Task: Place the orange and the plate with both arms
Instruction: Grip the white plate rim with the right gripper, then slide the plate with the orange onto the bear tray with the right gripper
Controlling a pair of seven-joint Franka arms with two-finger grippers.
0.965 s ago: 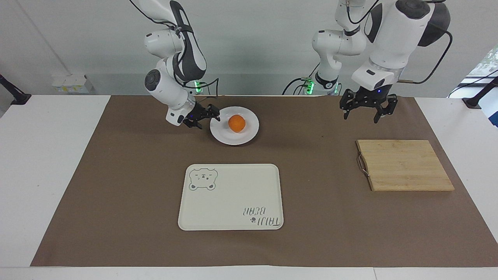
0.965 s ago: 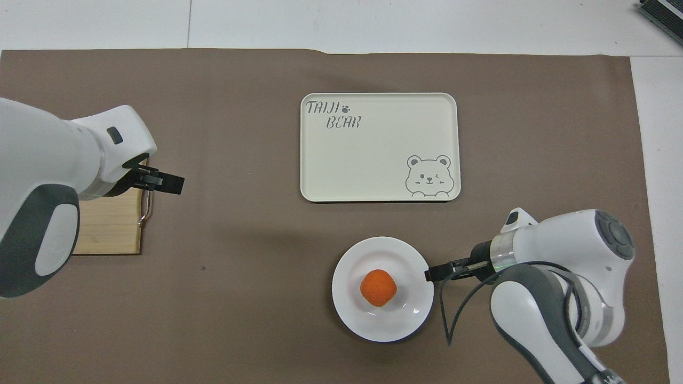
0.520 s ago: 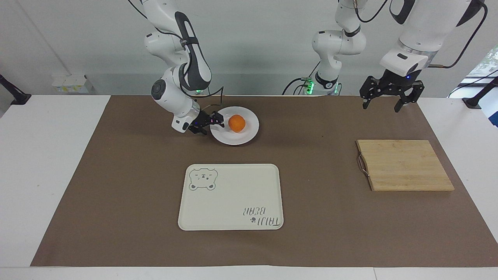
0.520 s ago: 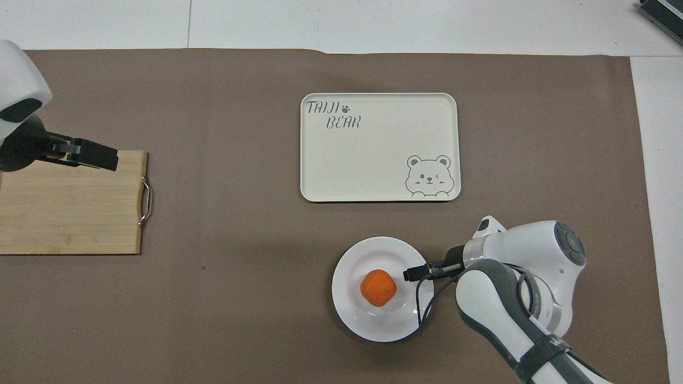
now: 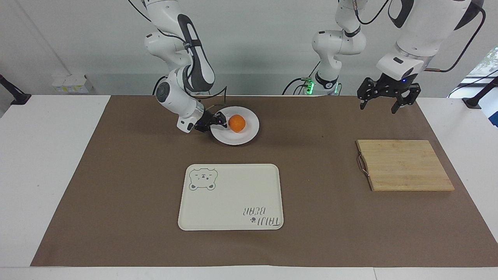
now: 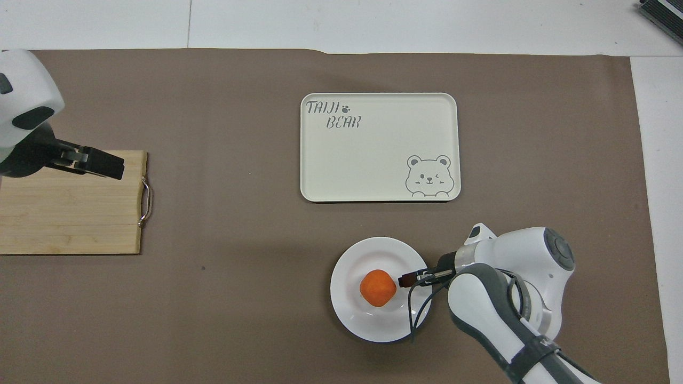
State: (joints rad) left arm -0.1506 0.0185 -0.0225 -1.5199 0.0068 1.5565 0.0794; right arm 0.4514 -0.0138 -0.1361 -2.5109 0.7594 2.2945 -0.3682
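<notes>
Where plate point(image 5: 249, 134) rim meets right hand point(image 5: 220, 121)

A lab: two robot arms point(image 5: 183, 74) at a paper-covered table point(image 5: 58, 155).

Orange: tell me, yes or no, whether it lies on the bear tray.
No, the orange sits on the white plate, nearer the robots than the tray.

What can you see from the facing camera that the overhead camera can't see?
Only the facing view shows the arms' bases and the wall, and that the open left gripper hangs high in the air. Only the overhead view shows the bear tray's lettering right way up. Both show the orange on the white plate, the right gripper low over the plate's rim beside the orange, and the wooden board toward the left arm's end.
</notes>
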